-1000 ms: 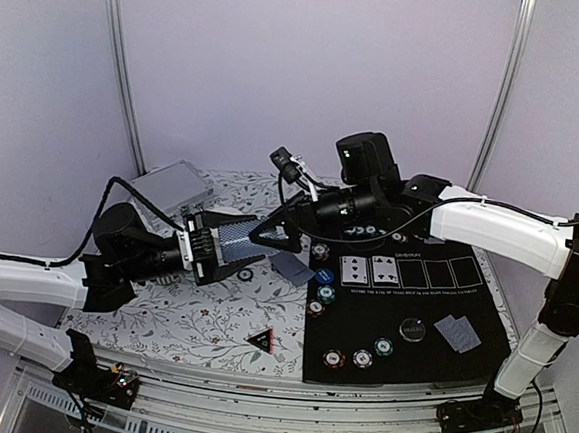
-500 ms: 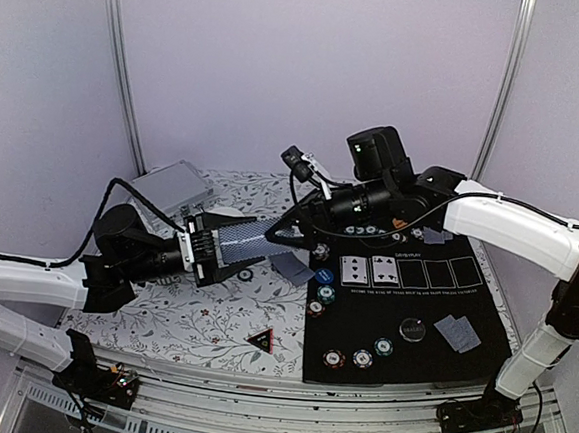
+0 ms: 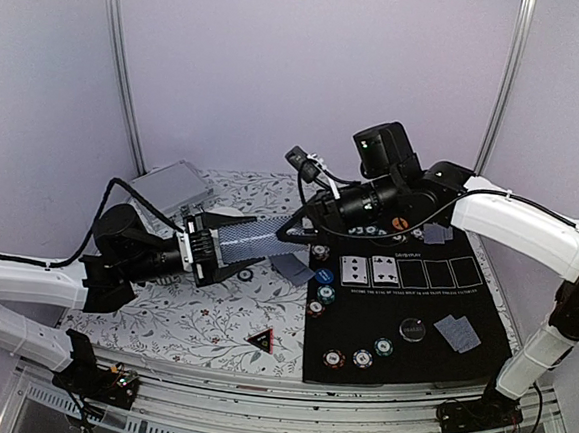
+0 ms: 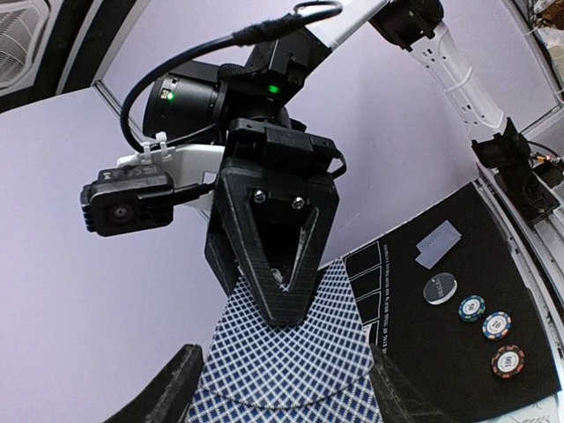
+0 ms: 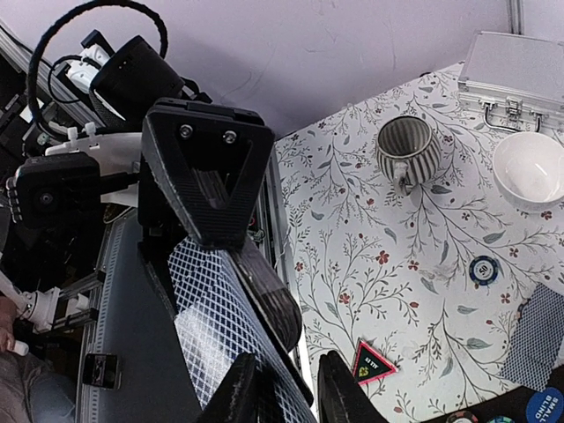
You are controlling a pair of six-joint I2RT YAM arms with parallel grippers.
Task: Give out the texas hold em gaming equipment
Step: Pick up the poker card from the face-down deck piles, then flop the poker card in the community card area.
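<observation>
My left gripper (image 3: 244,244) is shut on a deck of grey-blue-backed playing cards (image 3: 238,237), holding it above the floral cloth. My right gripper (image 3: 294,234) is closing on the far end of the top card (image 4: 291,352), which sticks out past the deck. In the right wrist view my fingers (image 5: 238,388) straddle the card's edge (image 5: 207,308). On the black mat (image 3: 453,300) lie two face-up cards (image 3: 370,271), a face-down pair (image 3: 458,333), a black disc (image 3: 413,329), a blue button (image 3: 323,275) and striped chips (image 3: 363,358).
A silver case (image 3: 172,185) stands at the back left, with a striped mug (image 5: 407,150) and a white bowl (image 5: 531,167) near it. A black triangular token (image 3: 260,340), a loose chip (image 3: 246,274) and a face-down card (image 3: 292,268) lie on the floral cloth.
My right gripper has partly closed around the far end of the top card. The right arm has shifted right. My left gripper has stayed in place with the deck.
</observation>
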